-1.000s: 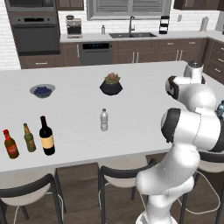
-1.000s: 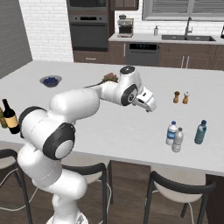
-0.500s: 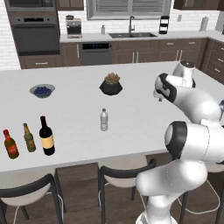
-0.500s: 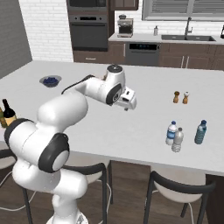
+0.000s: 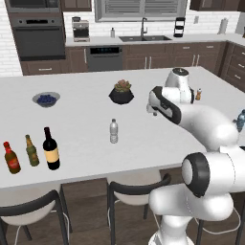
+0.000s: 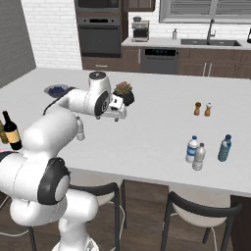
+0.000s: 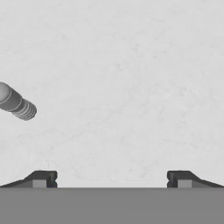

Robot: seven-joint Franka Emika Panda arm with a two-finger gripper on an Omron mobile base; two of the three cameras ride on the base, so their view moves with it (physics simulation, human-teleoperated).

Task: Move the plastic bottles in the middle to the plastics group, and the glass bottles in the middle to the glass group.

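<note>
The white arm is swinging leftward across the grey worktop (image 5: pixel 86 119): half a second ago its hand was hanging over the right part of the surface, and now the pincer (image 5: pixel 150 109) is hovering near the middle, just right of the dark potted plant (image 5: pixel 121 92). Its two dark fingertips (image 7: pixel 41 178) are standing wide apart with nothing between them. One small clear water bottle (image 5: pixel 114 131) with a dark grey cap is standing alone at the centre, unmoved, left of the pincer and below it in the left base view; in the hand view it is showing at the left edge (image 7: pixel 16 103). The tall black wine bottle (image 5: pixel 50 149) is standing by the red-labelled brown bottle (image 5: pixel 11 157) and the olive-green bottle (image 5: pixel 31 150) at the far left. On the right, a blue-labelled bottle (image 6: pixel 191 149), a greyish bottle (image 6: pixel 198 157) and a teal bottle (image 6: pixel 224 148) are standing together.
</note>
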